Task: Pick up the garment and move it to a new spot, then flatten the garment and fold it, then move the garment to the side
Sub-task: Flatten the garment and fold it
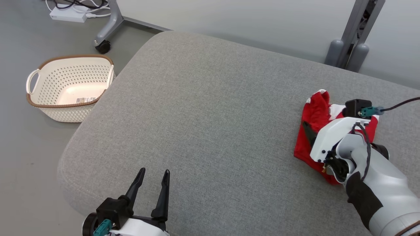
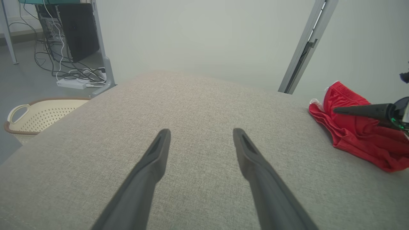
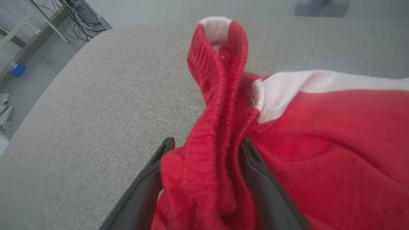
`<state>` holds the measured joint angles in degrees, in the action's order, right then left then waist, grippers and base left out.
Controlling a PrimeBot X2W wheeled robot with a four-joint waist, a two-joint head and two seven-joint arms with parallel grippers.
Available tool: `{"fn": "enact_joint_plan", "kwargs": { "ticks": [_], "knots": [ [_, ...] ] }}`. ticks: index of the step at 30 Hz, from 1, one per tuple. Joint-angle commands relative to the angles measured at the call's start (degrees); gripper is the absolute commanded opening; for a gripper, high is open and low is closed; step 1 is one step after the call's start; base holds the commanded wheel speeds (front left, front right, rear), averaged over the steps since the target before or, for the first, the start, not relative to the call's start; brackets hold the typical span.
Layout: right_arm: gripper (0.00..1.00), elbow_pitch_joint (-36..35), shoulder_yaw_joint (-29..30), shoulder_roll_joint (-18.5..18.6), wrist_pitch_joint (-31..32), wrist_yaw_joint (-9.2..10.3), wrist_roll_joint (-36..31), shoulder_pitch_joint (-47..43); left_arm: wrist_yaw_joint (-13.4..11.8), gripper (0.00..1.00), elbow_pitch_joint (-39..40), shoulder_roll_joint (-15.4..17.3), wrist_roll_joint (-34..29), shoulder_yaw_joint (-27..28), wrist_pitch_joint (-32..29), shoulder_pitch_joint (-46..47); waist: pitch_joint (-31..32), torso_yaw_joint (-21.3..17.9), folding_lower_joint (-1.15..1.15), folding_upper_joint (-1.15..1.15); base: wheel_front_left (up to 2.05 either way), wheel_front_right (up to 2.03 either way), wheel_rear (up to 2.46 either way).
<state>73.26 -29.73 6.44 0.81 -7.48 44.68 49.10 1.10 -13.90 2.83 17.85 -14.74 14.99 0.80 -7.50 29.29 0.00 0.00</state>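
1. Your right claw (image 3: 207,140) stands wide, both dark fingers spread, with the garment's (image 3: 335,134) ribbed waistband bunched up between them. In the right wrist view the cloth touches the inner faces of both fingers.
2. The garment (image 1: 316,111) is red with white trim. You see it crumpled in a heap on the right part of the grey padded surface (image 1: 210,114), partly under the right wrist.
3. One loop of the waistband stands upright above the heap; the rest lies slack on the surface.
4. Your left claw (image 1: 154,171) is also spread wide and grips nothing. It sits over the near left edge of the surface, well apart from the garment.
5. From the left wrist view you see the garment (image 2: 358,137) at far right, with one right claw finger (image 2: 361,111) lying across it.
6. A cream perforated basket (image 1: 65,114) with a brown rim stands on the floor, left of the surface.
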Motion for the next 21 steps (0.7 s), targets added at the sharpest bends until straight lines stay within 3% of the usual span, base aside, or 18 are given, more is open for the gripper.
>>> {"fn": "enact_joint_plan", "kwargs": {
  "ticks": [1, 9, 21],
  "knots": [
    [1.0, 0.3, -0.2, -0.4, -0.8, -0.04, -0.6, 1.1, -0.2, 1.0, -0.2, 0.2, -0.1, 0.2, 0.2, 0.8, 0.6, -0.3, 0.0, 0.0, 0.0, 0.0, 0.0],
    [1.0, -0.2, -1.4, -2.4, -1.5, -0.04, -1.1, 1.6, 0.3, 1.0, -0.7, 0.2, -0.8, 0.5, 0.2, -0.3, 3.1, -1.0, 0.0, 0.0, 0.0, 0.0, 0.0],
    [1.0, -8.0, -5.8, -3.3, -2.7, -0.04, -0.6, -0.1, 1.2, 1.0, 0.0, 0.2, -2.7, 3.0, 0.2, -2.5, 7.9, -4.5, 0.0, 0.0, 0.0, 0.0, 0.0]
  ]
}}
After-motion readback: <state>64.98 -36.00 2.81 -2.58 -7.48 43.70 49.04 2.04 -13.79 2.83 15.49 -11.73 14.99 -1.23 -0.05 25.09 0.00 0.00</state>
